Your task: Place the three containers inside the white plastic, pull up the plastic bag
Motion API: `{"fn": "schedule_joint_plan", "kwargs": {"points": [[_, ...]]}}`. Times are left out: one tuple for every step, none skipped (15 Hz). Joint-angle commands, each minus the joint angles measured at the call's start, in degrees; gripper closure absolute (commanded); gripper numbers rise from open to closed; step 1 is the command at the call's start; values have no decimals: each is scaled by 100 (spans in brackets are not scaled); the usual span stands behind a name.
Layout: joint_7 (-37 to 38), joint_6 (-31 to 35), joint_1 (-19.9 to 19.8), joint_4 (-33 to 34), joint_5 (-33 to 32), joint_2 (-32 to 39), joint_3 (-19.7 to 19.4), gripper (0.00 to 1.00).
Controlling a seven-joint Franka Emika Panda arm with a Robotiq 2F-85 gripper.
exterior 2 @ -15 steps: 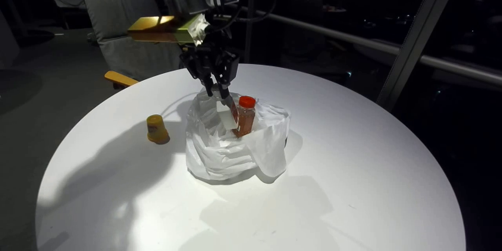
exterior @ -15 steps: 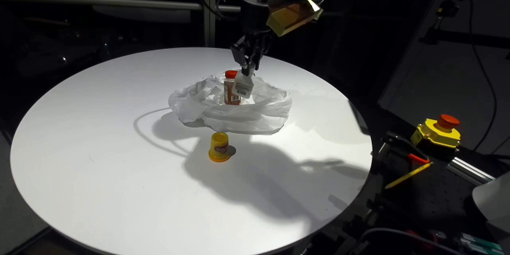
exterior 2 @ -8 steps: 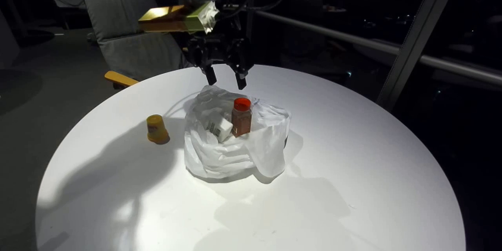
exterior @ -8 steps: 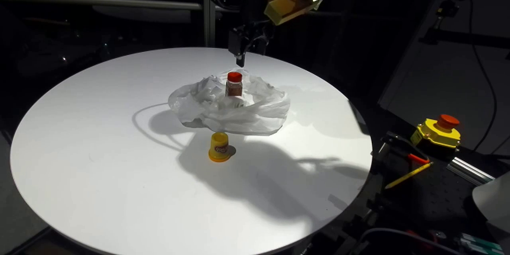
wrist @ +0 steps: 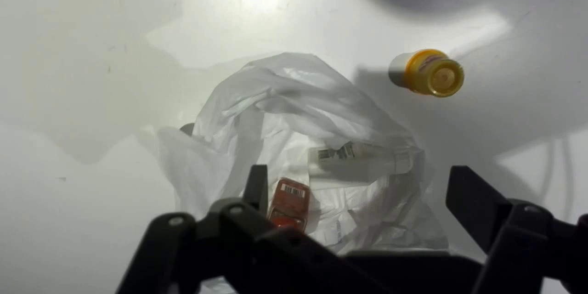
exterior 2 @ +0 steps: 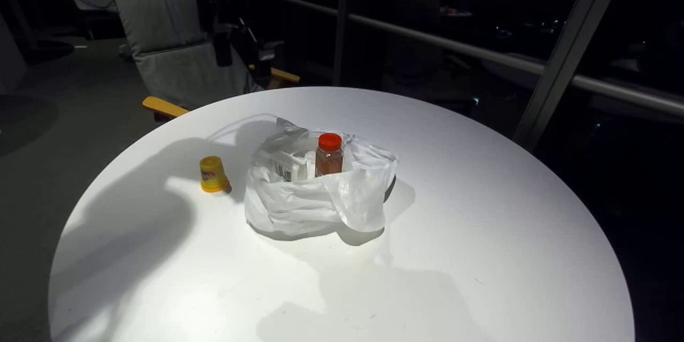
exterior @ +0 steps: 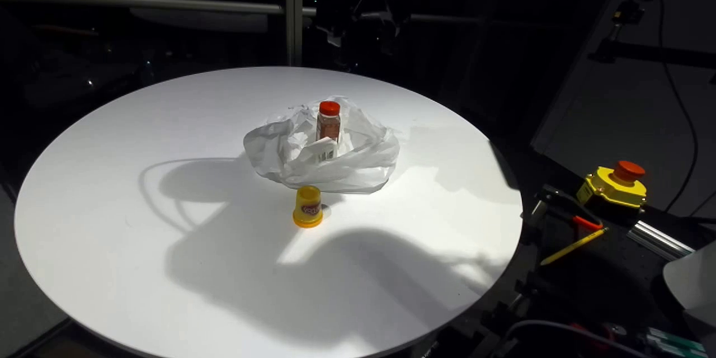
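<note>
Wrist view shows the gripper point(wrist: 357, 184) spread wide, holding nothing, with the red-capped bottle point(wrist: 291, 198) and the pale barcoded bottle point(wrist: 351, 167) already inside the white plastic bag point(wrist: 298, 89), so I judge that the yellow tub point(wrist: 427, 73), near but outside it, and the pulling-up remain.

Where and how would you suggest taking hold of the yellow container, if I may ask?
I'd grip the yellow container just above its orange rim, coming straight down from above. It stands upright on that wider rim, apart from the plastic bag, so both sides look reachable; the body narrows upward, so a higher hold might slip.
</note>
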Motion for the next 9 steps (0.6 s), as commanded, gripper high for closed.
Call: {"fn": "schedule_joint_plan", "kwargs": {"points": [[459, 128, 74, -246, 523, -84, 235, 0], [770, 466, 113, -353, 578, 3, 277, 0], [963, 783, 142, -491, 677, 46, 324, 0], [1188, 1238, 189, -617, 717, 194, 368, 0], [1402, 1679, 246, -751, 727, 303, 391, 0], [1663, 2117, 326, -831, 682, 485, 409, 0], [1933, 2552, 423, -890, 576, 691, 390, 0], [2169, 2892, 534, -919, 482, 883, 341, 0], [2443, 3154, 694, -892, 308, 1120, 235, 0]]}}
